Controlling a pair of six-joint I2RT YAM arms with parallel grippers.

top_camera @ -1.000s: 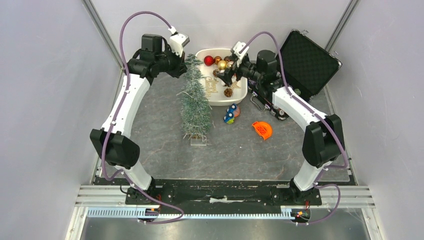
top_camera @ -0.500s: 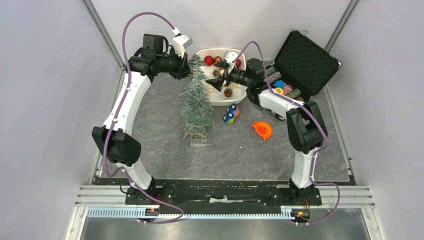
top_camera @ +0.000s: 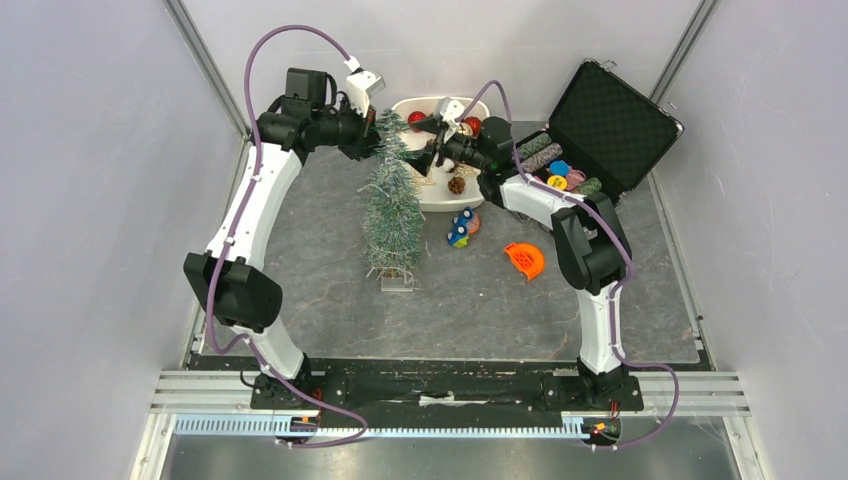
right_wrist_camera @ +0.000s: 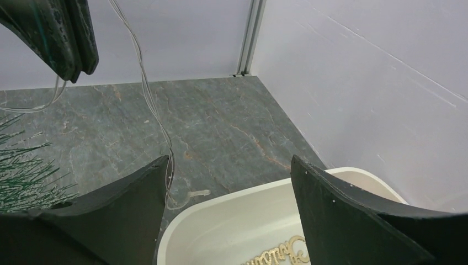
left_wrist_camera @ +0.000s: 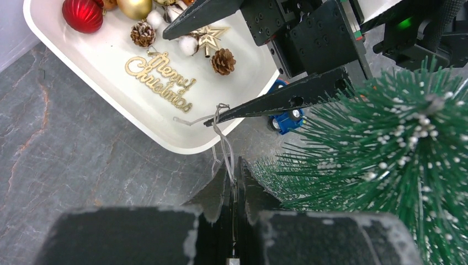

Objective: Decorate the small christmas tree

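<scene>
A grey marbled worktop (top_camera: 320, 290) sits boxed in by plain pale lilac walls (top_camera: 90, 200) at nine, twelve and three o'clock. Aluminium posts (top_camera: 205, 68) stand at the far corners, a metal rail (top_camera: 190, 390) at six. Light is soft and even.

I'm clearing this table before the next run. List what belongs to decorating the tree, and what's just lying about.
Belongs to the job: small christmas tree; white tray of ornaments; clear thread pinched in the left gripper; right gripper, open beside it.
Lying about: open black case of spools; orange piece; small blue toys.
</scene>
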